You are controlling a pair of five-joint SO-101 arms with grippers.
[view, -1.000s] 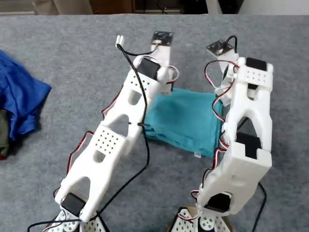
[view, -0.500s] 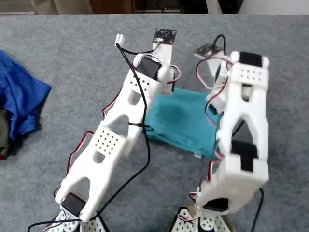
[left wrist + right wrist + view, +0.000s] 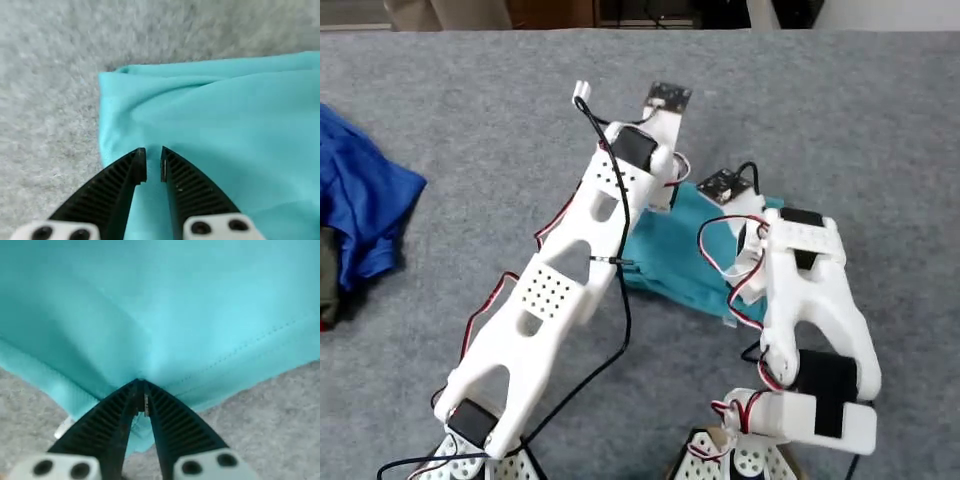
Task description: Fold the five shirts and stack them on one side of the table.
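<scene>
A teal shirt (image 3: 670,250), folded into a rough rectangle, lies on the grey table between the two arms. The left arm (image 3: 610,200) stretches over its far left part. My left gripper (image 3: 151,162) hangs just above the shirt (image 3: 225,110) near a corner, open by a narrow gap with nothing gripped. The right arm (image 3: 800,270) is bent low over the shirt's right side. My right gripper (image 3: 141,390) is shut, and the teal cloth (image 3: 175,300) puckers into a crease at its tips near a stitched hem.
A crumpled blue shirt (image 3: 360,210) lies at the table's left edge with a dark garment (image 3: 328,280) beside it. Grey felt (image 3: 470,120) covers the table. Both arm bases stand at the near edge.
The right arm has drawn back toward its base and dropped lower onto the teal shirt. The left arm's wrist has shifted slightly nearer its base.
</scene>
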